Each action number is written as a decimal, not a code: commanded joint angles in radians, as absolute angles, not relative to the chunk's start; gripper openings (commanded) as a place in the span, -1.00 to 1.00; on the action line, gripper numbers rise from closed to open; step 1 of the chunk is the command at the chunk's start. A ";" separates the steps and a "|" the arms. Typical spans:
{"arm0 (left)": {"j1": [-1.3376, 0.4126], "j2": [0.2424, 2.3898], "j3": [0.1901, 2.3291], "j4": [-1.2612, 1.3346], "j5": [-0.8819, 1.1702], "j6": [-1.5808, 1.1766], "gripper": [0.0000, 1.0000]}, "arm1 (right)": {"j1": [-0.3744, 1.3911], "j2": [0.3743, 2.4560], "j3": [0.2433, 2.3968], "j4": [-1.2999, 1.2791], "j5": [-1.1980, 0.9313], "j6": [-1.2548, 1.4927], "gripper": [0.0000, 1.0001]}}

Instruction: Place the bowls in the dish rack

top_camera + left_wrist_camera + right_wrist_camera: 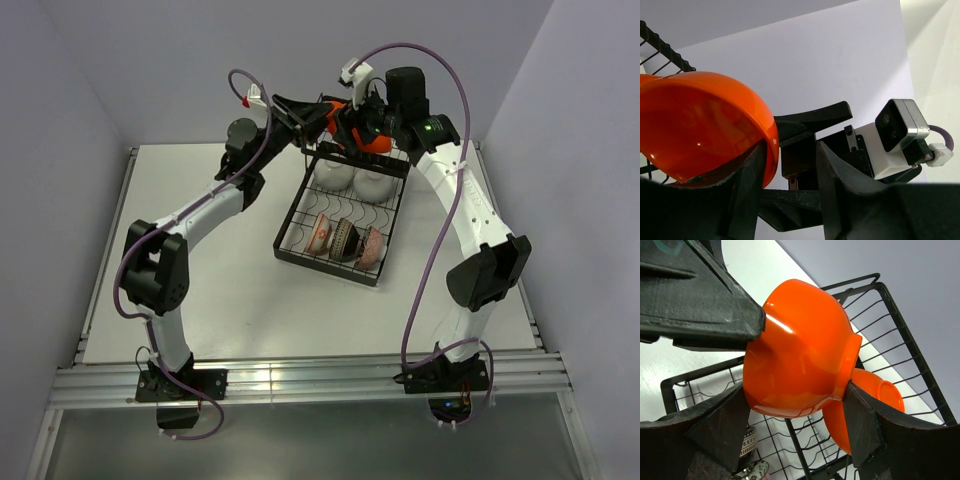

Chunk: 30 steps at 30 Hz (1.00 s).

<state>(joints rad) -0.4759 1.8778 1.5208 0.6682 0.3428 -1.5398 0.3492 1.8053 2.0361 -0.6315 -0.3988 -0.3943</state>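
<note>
Right wrist view: orange bowl (800, 345) is held across its glossy sides by the right hand (795, 400) above the dish rack (914, 347), left hand (790, 150) parted, so it could get squeezed out and dropped.

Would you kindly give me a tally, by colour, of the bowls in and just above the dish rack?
Orange-red bowls: 2
White bowls: 2
Patterned or dark bowls: 3
Total: 7 bowls
</note>
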 commanded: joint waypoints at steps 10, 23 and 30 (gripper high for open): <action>-0.449 1.801 1.497 0.653 0.348 -1.545 0.30 | 0.350 1.804 2.072 -0.571 -0.327 -0.454 -1.00; -0.410 1.726 1.414 0.630 0.379 -1.534 0.80 | 0.350 1.848 2.108 -0.597 -0.290 -0.525 -1.00; -0.370 1.669 1.356 0.627 0.400 -1.529 0.94 | 0.351 1.881 2.123 -0.584 -0.261 -0.540 -1.00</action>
<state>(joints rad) -0.3878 1.7420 1.3716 0.6075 0.3737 -1.5391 0.3492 1.8721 2.0579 -0.6327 -0.2947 -0.5114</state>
